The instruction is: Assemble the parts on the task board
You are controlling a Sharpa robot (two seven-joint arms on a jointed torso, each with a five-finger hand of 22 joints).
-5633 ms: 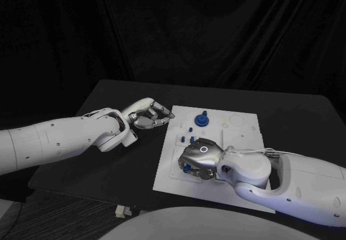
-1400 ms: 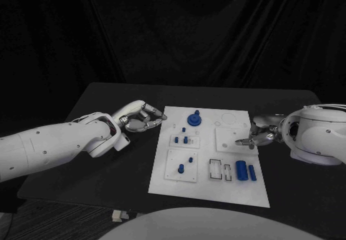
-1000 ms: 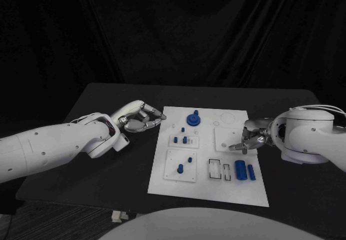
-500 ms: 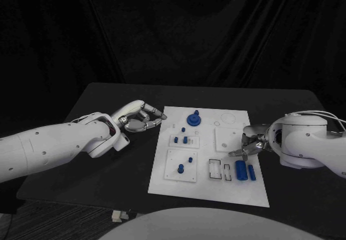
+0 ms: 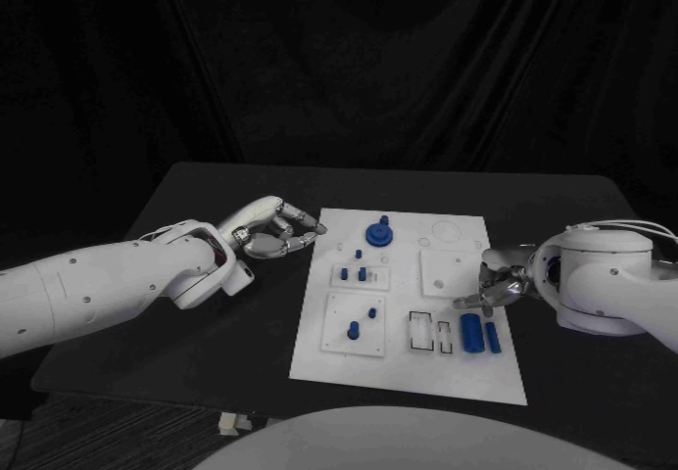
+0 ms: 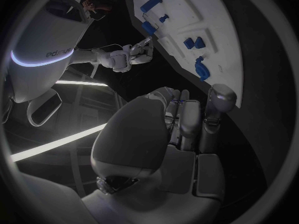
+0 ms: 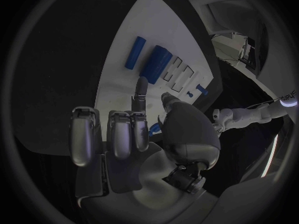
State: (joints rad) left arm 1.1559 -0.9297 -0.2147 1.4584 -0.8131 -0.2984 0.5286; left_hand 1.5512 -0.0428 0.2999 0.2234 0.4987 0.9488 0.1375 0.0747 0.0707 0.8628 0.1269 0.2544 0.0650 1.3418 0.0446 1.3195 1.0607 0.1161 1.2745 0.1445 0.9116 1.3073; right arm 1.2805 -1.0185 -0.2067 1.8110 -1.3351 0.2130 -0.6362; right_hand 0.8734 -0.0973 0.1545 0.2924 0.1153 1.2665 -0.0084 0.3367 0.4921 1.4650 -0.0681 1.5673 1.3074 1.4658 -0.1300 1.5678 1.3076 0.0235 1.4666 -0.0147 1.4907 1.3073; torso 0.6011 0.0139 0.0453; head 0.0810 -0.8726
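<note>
Lower right on the task board (image 5: 410,372), 2 blue cylinders (image 5: 480,335) lie side by side just right of the empty rectangular slots (image 5: 429,331). The right hand (image 5: 492,289) hovers just above them, fingers partly spread, holding nothing. This looks like the reach for a cylinder; next it must lower and pinch 1. Mid-left of the frame, the left hand (image 5: 280,229) hovers curled and empty above the bench (image 5: 212,333) beside the board. Farther up stands a blue knob (image 5: 381,233).
</note>
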